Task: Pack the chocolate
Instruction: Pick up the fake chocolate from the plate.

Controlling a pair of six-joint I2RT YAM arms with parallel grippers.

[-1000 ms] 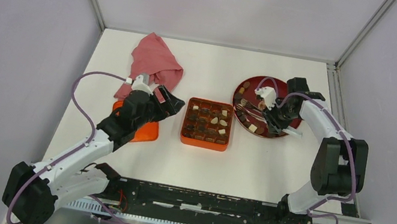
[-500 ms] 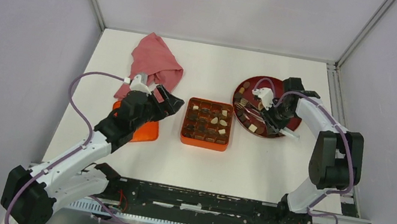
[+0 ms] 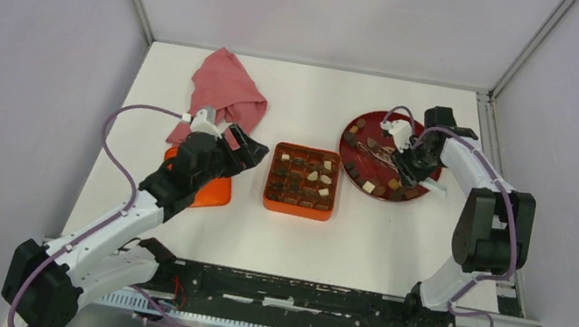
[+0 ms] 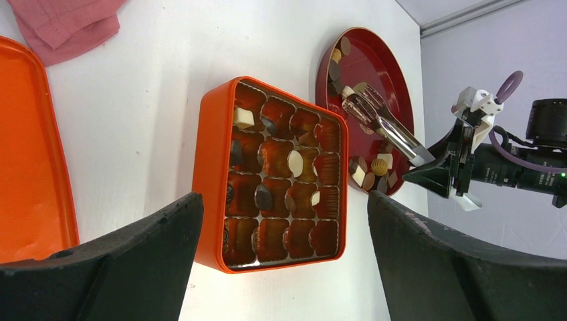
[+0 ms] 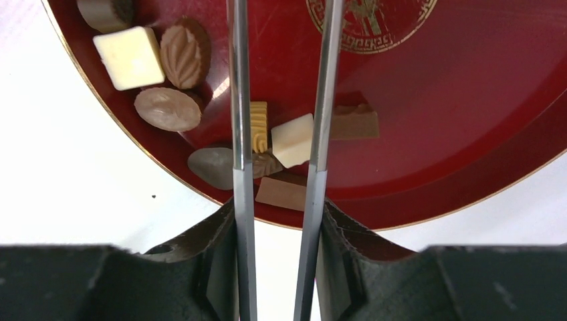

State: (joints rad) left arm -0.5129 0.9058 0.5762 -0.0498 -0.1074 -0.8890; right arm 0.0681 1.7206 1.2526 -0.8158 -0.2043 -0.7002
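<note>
Far left, a pink cloth (image 3: pixel 226 95) lies bunched on the table, with the orange lid (image 4: pixel 27 134) lying just in front of it. The left gripper (image 3: pixel 250 155) hovers above that lid, jaws spread wide, holding nothing. Centre stage is the orange box (image 4: pixel 207 167), with a few pieces in its cells and many cells bare. On the right, most of the chocolate (image 5: pixel 292 140) lies along the near rim of the dark red plate (image 5: pixel 468 100).

The right gripper (image 3: pixel 410 162) clamps a pair of metal tongs (image 5: pixel 241 100) over that cluster. Their arms stand a narrow gap apart, with a cream block and a ribbed caramel piece showing between them. The tips run out of the wrist view, so I cannot tell whether anything is pinched.

This looks like the picking step. Next it needs a clean squeeze on one piece, a lift, then a carry left to a bare cell.
</note>
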